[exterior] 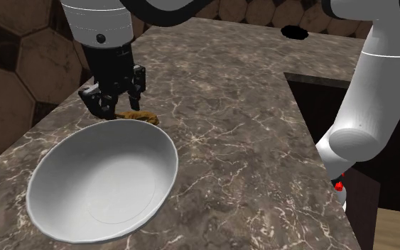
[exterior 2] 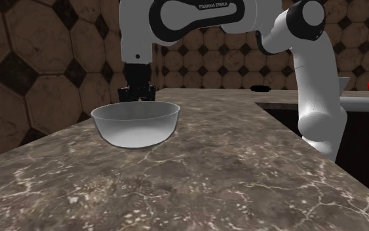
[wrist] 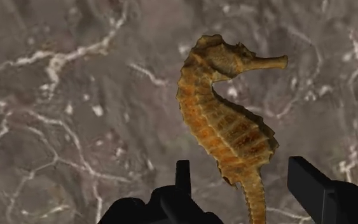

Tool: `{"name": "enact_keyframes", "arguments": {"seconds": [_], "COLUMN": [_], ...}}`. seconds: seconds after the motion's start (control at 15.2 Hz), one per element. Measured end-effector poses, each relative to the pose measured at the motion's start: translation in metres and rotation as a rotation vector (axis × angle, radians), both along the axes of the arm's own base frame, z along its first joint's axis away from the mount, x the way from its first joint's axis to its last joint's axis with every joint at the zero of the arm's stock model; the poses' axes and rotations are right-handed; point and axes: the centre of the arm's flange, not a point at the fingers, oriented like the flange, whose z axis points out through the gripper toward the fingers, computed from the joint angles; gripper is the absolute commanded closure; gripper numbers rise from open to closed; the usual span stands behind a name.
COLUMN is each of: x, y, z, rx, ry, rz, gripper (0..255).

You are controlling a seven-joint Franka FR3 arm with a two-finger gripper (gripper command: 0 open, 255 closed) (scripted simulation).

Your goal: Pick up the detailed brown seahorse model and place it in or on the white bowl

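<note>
Marble counter (exterior: pixel 262 163), tiled wall behind: my gripper (exterior: pixel 119 99) hangs open over the seahorse (wrist: pixel 228 127), its tail untouched between the fingers (wrist: pixel 311 181), beside the bowl (exterior: pixel 170 153).

The seahorse (wrist: pixel 228 121) has its tail tip cut by the wrist view's edge, between the jaws. In the shoulder view the jaws and the bowl (exterior: pixel 173 160) rim cover part of it
</note>
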Motion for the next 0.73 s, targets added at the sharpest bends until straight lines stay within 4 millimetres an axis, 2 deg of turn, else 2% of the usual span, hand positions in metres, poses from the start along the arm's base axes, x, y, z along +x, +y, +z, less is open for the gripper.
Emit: {"name": "enact_keyframes", "arguments": {"seconds": [0.4, 0.73], "x": [0.0031, 0.0018], "y": [-0.0052, -0.0013], "z": [0.0041, 0.0073], "rx": [-0.006, -0.001], "ry": [-0.009, -0.003], "rz": [-0.01, -0.004], "gripper": [255, 255]}}
